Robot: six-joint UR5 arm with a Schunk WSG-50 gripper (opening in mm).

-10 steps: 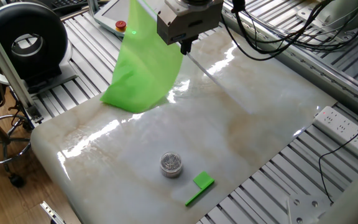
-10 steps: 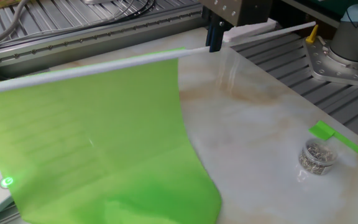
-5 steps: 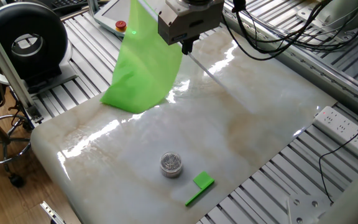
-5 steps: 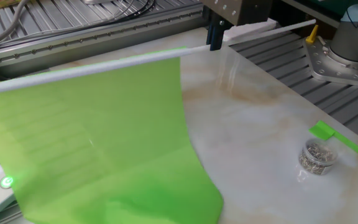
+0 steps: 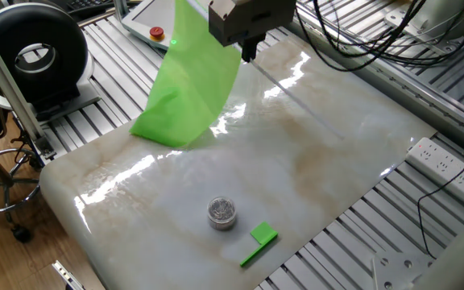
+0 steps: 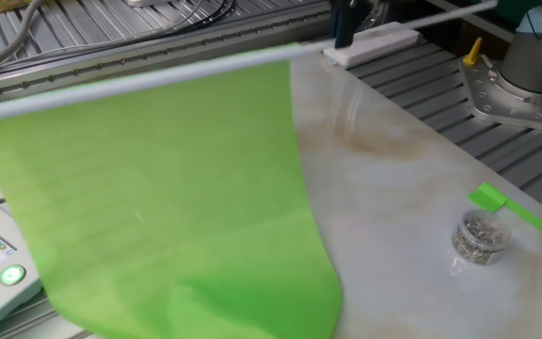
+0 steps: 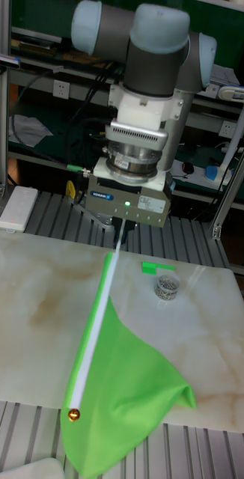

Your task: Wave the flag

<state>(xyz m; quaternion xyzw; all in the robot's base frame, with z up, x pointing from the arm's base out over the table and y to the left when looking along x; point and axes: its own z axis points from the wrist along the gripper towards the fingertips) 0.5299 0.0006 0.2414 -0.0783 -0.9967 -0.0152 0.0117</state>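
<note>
The flag is a large bright green sheet (image 5: 188,80) (image 6: 167,198) (image 7: 126,374) on a long thin white stick (image 6: 139,77) (image 7: 98,322). My gripper (image 5: 248,53) (image 6: 343,36) (image 7: 122,228) is shut on the stick just beyond the sheet's inner edge and holds it in the air, roughly level. The sheet hangs down, with its lower corner near the marble table (image 5: 296,161). In the tall view the stick's free end carries a small gold tip (image 7: 74,414).
A small clear jar of metal bits (image 5: 221,213) (image 6: 478,237) (image 7: 165,286) stands near the table's edge, beside a small green block with a flat strip (image 5: 258,242) (image 6: 502,205) (image 7: 158,266). A white power strip (image 5: 441,161) lies at the right, and a pendant with a red button (image 5: 157,34) at the back.
The gripper has risen and shifted back, carrying the stick with it. The green sheet has lifted and swung along with it.
</note>
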